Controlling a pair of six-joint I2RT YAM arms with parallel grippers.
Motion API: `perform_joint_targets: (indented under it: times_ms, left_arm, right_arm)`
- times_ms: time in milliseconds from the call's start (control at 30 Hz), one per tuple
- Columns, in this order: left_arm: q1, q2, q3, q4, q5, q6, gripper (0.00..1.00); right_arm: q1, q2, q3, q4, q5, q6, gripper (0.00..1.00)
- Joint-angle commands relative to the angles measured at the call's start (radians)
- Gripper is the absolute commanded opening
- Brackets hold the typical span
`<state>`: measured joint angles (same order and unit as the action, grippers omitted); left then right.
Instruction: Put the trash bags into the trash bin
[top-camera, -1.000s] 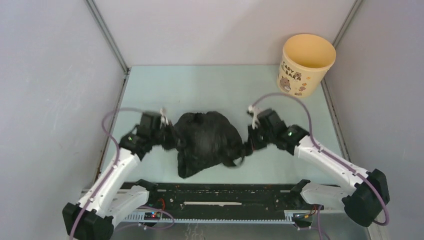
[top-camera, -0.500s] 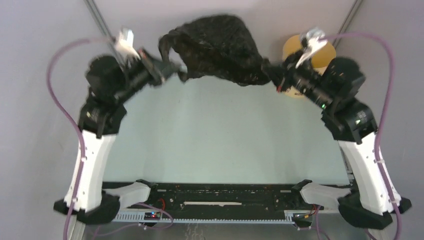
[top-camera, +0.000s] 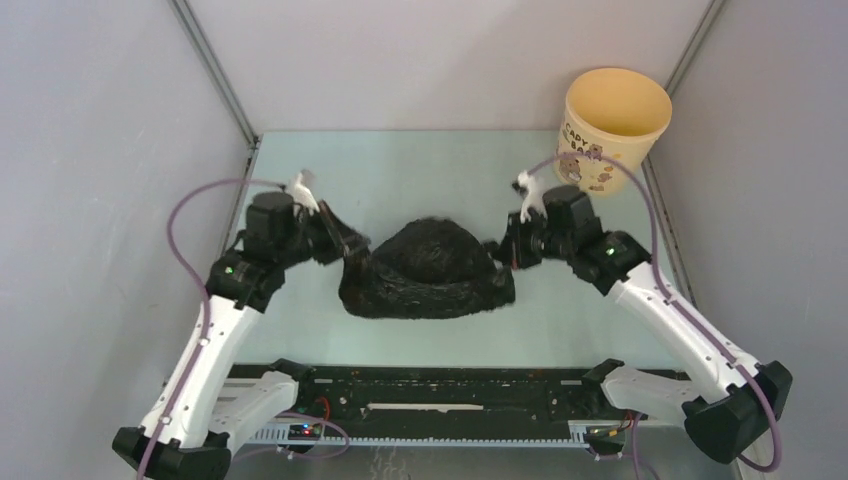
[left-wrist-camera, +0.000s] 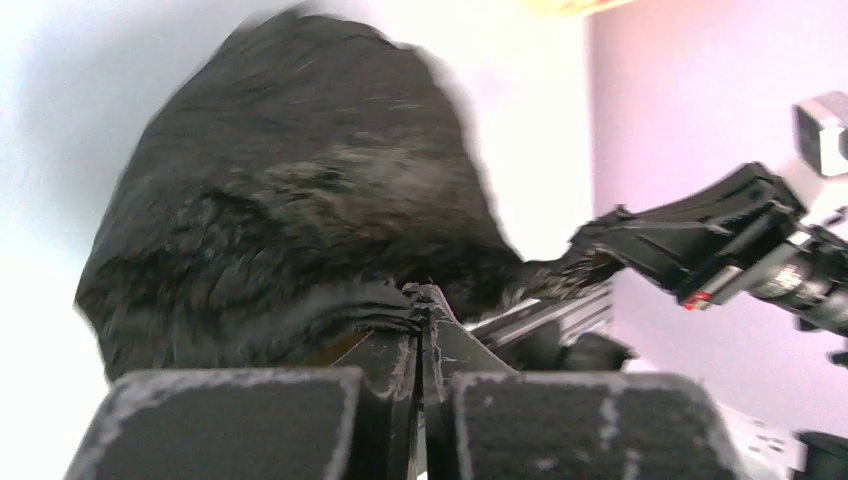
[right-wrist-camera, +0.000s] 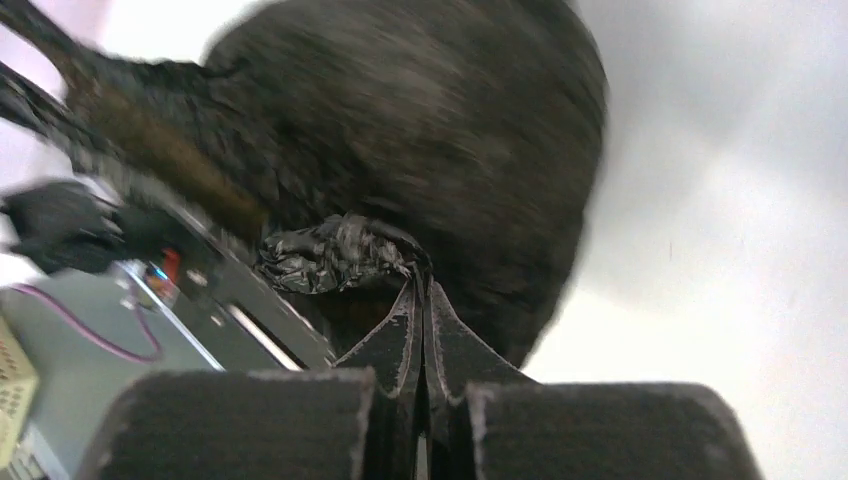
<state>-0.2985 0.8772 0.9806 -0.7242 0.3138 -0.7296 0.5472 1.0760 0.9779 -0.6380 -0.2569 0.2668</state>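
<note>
**Item:** trash bag (top-camera: 428, 270). Black, glossy, crinkled film, puffed into a low dome that looks wider than the bin's mouth. Both wrist views are motion-blurred.

**Location:** middle of the counter (top-camera: 420, 165), slung between the two arms, held up in the air above the surface.

**Holds:**
- Left fingers (left-wrist-camera: 385, 370) are pressed together on a gathered fold at the bag's left edge.
- Right fingers (right-wrist-camera: 395, 345) are clamped on a twisted wad of film at its right edge.

**Destination:** trash bin (top-camera: 598, 150). Pale yellow, upright, mouth open, in the far right corner, well apart from the bag.

**Step in hand (judged):** two-handed hold secured, transfer not yet made.

**Next move calls for:** letting go with the right fingers while the left keep hold of the bag. The bag then needs carrying far-right over the rim so the wide film drops inside rather than draping over the edge.
</note>
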Motion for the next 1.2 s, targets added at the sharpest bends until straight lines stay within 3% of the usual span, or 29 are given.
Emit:
perform_joint_targets:
  times_ms: [0, 100, 200, 333, 467, 633, 867, 1033, 1167]
  left_arm:
    - [0.001, 0.027, 0.257, 0.137, 0.068, -0.040, 0.00]
    - [0.001, 0.020, 0.392, 0.149, 0.039, -0.056, 0.00]
    - [0.001, -0.013, 0.452, 0.146, -0.009, -0.069, 0.00]
    - [0.001, -0.062, 0.495, 0.103, -0.105, -0.029, 0.00]
    - [0.001, -0.090, 0.491, 0.060, -0.203, 0.023, 0.00]
    - [0.001, -0.071, 0.364, 0.064, -0.174, 0.014, 0.00]
    - [-0.003, 0.105, 0.364, 0.075, -0.046, 0.032, 0.00]
    - [-0.019, 0.185, 0.422, -0.005, 0.015, 0.110, 0.00]
    - [-0.031, 0.186, 0.462, -0.053, -0.019, 0.201, 0.00]
  right_arm:
    - [0.009, 0.052, 0.292, 0.064, -0.086, 0.008, 0.00]
    - [0.032, 0.095, 0.396, 0.065, -0.149, 0.033, 0.00]
    - [0.046, 0.111, 0.406, 0.133, -0.204, 0.112, 0.07]
    - [0.043, 0.131, 0.402, 0.138, -0.167, 0.184, 0.38]
    - [-0.025, 0.135, 0.420, 0.031, -0.110, 0.235, 0.72]
    - [-0.157, 0.144, 0.470, -0.132, -0.008, 0.190, 0.88]
    - [-0.283, 0.202, 0.561, -0.239, 0.177, 0.031, 0.89]
    - [-0.344, 0.399, 0.798, -0.335, 0.371, -0.075, 0.88]
    - [-0.394, 0.540, 0.941, -0.286, 0.456, -0.151, 0.88]
